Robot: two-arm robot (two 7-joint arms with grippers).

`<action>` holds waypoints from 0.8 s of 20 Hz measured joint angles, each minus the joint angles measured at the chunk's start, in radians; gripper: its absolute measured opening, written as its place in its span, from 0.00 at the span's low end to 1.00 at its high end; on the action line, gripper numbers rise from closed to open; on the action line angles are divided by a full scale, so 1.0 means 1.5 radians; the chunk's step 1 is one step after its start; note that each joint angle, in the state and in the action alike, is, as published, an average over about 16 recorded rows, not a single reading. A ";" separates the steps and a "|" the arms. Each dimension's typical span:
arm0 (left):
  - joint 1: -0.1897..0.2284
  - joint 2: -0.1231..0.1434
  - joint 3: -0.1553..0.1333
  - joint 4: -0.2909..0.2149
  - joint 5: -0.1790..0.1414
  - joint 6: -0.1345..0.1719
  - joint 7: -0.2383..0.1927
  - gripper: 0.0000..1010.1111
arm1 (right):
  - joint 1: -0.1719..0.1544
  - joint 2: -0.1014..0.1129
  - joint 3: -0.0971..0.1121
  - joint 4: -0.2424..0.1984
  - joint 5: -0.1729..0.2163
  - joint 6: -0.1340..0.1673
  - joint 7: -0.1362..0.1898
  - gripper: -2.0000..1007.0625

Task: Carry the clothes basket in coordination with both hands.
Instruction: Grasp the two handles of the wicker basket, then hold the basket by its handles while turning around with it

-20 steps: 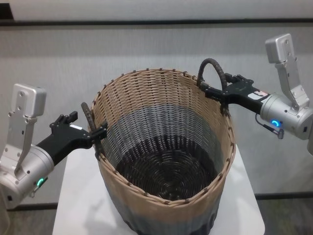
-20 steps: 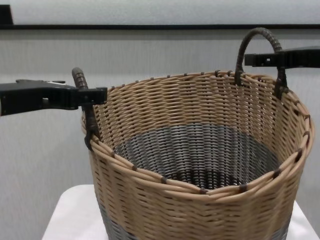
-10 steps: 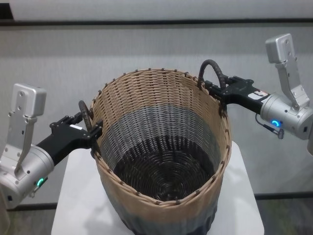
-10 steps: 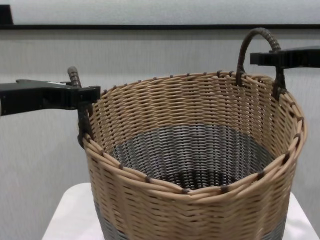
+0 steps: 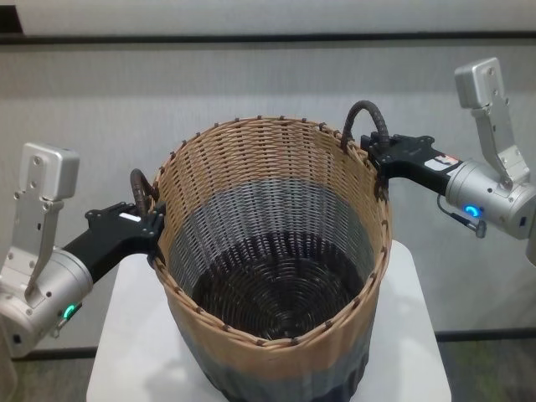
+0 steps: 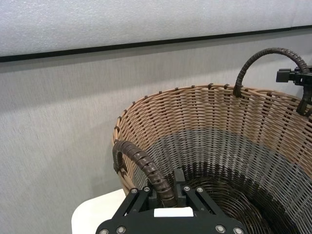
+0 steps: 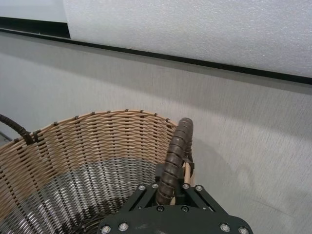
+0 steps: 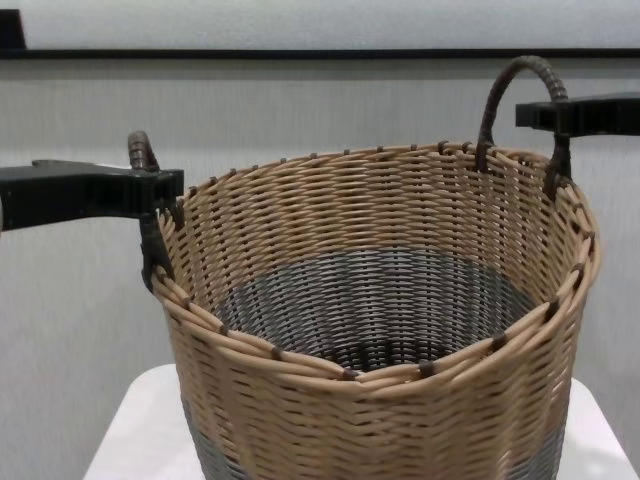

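Basket (image 5: 276,276) — a big round wicker tub, tan above and grey below — stands on a small white table (image 5: 419,352) before a pale wall. It is empty, so probably light for its bulk, and the weave looks stiff enough to keep its shape, though the rim may flex a little. The natural holds are two dark wrapped loop handles on opposite sides of the rim. The left gripper (image 6: 165,195) is closed around the left handle (image 6: 141,163), its fingers pinching the loop partway down its near side. The right gripper (image 7: 169,192) is clamped on the right handle (image 7: 176,146) in the same way. The wrapped cord should give decent friction — an uneven lift would likely tilt the basket.
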 joint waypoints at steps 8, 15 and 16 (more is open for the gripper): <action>0.000 0.000 0.000 0.000 0.000 0.000 0.000 0.19 | 0.000 0.000 0.000 0.000 0.000 0.000 0.000 0.03; 0.000 0.000 0.000 0.000 0.000 0.000 0.000 0.17 | 0.000 0.000 0.000 0.000 0.000 0.000 0.000 0.01; 0.000 0.000 0.000 0.000 0.000 0.000 0.000 0.17 | 0.000 0.000 0.000 0.000 0.000 0.000 0.000 0.01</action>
